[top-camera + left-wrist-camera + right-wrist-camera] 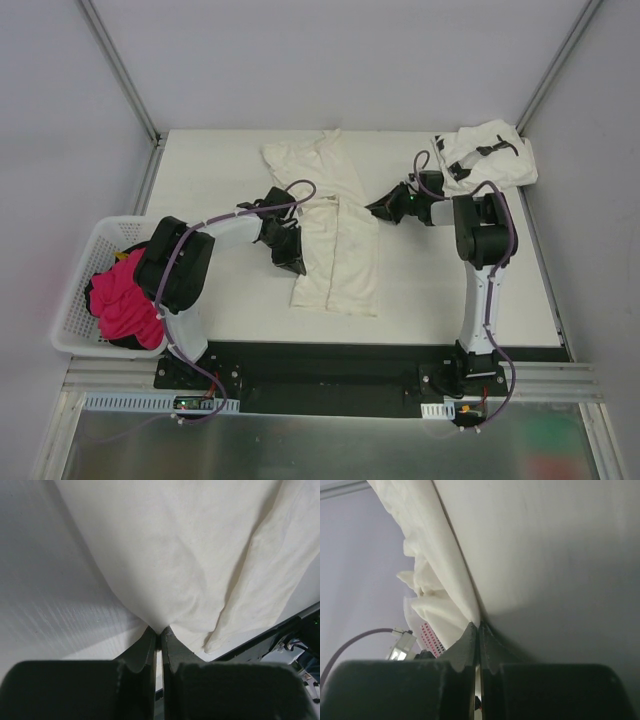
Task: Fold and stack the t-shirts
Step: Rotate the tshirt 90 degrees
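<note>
Cream t-shirt (pixel 335 240) lies spread between both grippers: left gripper (pixel 159 632) is clamped on one side edge, right gripper (pixel 479 626) pinches the opposite edge. Printed t-shirt (pixel 487 155) sits folded behind that gripper.

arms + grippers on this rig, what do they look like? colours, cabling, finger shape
Both match: the left arm and right arm have chunky black joint housings joined by white links. A purple cable loops loosely along each. The left gripper and right gripper are black, with two flat fingers tapering to points. No legible markings.
</note>
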### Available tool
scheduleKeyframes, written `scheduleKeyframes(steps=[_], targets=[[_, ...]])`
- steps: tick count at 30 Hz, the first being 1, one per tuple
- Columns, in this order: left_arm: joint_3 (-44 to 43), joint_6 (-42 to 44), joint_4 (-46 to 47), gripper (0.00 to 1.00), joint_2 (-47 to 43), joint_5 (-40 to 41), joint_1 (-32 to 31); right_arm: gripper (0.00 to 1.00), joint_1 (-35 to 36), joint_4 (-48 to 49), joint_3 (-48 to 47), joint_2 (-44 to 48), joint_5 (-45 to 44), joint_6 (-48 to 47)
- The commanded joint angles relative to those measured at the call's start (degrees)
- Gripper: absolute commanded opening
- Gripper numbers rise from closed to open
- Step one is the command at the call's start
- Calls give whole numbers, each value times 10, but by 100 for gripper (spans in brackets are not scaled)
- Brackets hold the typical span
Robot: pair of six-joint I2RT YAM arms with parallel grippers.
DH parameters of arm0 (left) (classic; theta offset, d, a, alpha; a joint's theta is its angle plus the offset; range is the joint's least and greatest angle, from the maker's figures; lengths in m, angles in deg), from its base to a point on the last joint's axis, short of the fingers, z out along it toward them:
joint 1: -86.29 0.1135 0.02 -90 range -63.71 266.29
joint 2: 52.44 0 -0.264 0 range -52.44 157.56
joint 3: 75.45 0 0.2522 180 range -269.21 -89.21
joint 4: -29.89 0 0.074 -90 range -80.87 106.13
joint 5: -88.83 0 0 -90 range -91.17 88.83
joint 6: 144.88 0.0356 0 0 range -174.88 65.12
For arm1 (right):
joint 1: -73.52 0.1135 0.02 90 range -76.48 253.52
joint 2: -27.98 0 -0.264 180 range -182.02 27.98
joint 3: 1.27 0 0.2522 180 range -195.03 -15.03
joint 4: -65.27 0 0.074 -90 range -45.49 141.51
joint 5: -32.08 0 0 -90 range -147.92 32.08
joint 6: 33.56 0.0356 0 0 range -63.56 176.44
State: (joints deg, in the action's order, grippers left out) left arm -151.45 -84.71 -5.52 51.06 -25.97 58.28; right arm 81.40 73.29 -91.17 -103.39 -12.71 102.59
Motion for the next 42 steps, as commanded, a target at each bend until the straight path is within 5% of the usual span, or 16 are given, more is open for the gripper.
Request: scheduleKeyframes(steps=[1,6,15,23,33,38,41,42], targets=[[-11,27,-16,0,-12,3,8,1,4,11,83,37,-24,-21],[-10,32,-16,0,-11,-6,9,1,5,16,109,58,-24,-22],[22,26,-16,0,-52,-18,9,35,-16,5,52,49,-20,-23],[68,12,-25,0,-118,-6,9,38,-53,-27,-30,26,-25,-33],[116,-2,-30,0,-175,-4,6,38,-60,-10,55,117,-35,-41],[151,-12,-26,0,-207,16,0,38,-59,-9,22,114,-34,-34],[169,-19,-14,18,-215,22,-1,38,-52,-27,-30,88,-27,-33],[171,-22,-11,34,-215,23,-1,38,-50,-34,-52,78,-28,-35]])
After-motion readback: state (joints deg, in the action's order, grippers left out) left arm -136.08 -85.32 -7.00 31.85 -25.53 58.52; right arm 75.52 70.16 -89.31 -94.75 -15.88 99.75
